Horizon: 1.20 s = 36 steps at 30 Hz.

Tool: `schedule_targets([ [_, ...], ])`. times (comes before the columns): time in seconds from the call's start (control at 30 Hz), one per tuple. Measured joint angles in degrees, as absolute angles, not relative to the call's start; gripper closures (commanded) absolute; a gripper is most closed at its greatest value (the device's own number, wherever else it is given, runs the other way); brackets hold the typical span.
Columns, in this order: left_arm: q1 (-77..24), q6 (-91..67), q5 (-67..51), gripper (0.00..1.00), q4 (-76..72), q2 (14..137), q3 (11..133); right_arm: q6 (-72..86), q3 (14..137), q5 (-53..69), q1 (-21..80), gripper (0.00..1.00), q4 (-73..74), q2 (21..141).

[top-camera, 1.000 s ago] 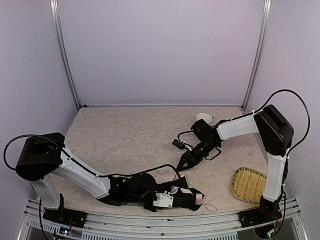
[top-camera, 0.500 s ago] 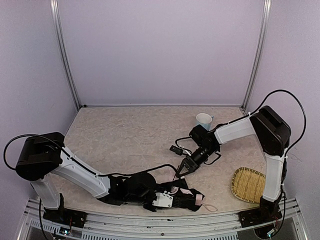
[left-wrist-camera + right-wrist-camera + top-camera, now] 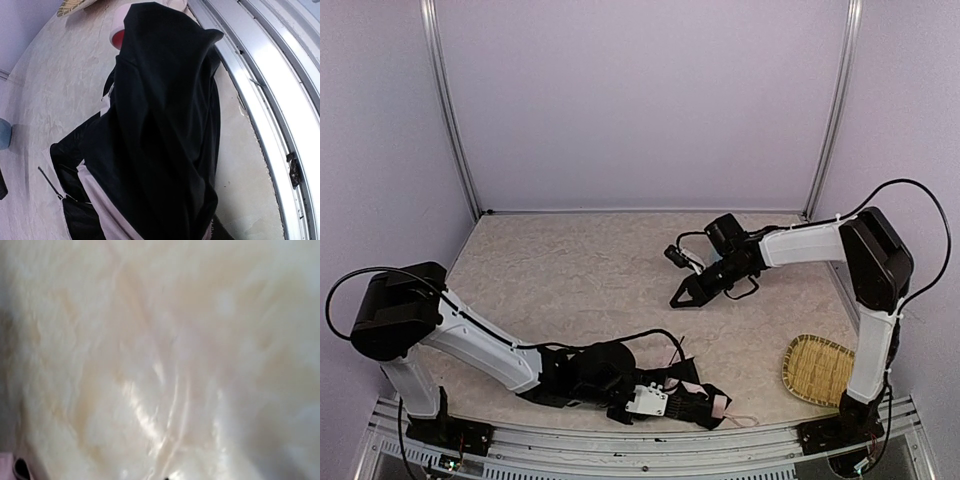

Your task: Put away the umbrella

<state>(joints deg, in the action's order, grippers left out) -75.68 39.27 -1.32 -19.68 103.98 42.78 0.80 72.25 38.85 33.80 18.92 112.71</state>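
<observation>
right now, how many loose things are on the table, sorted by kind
pale pink and black folding umbrella: 1
round woven bamboo tray: 1
light-blue cup, only its edge showing in the left wrist view: 1
total: 3

I see the umbrella (image 3: 165, 125) as mostly black, with pale pink strips along its folds. The table (image 3: 580, 270) is beige with faint marbled veining. At its near right corner the tray (image 3: 817, 369) is tan and woven. The walls (image 3: 640, 100) are plain lilac.
</observation>
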Motion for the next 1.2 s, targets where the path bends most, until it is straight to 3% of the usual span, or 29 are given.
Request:
schedule_targets([
  [0.23,-75.6,38.6,-2.1,0.92,-18.3,104.2,43.7,0.0,72.1,36.8,33.7,1.0,17.3,109.9],
  [0.43,-72.9,36.4,-7.3,0.92,-15.9,104.7,45.5,-3.3,67.0,32.4,35.6,0.76,19.0,101.7],
  [0.83,-63.8,25.3,-25.5,0.93,-3.8,111.9,58.2,-5.3,42.8,25.4,49.3,0.6,12.5,69.7],
  [1.07,-61.5,25.2,-31.4,0.92,-1.0,112.8,59.5,-16.0,35.6,11.7,60.2,0.33,9.0,61.6],
  [1.2,-59.9,24.3,-34.9,0.92,1.1,113.9,60.9,-20.8,32.8,6.9,65.8,0.29,8.8,62.5],
])
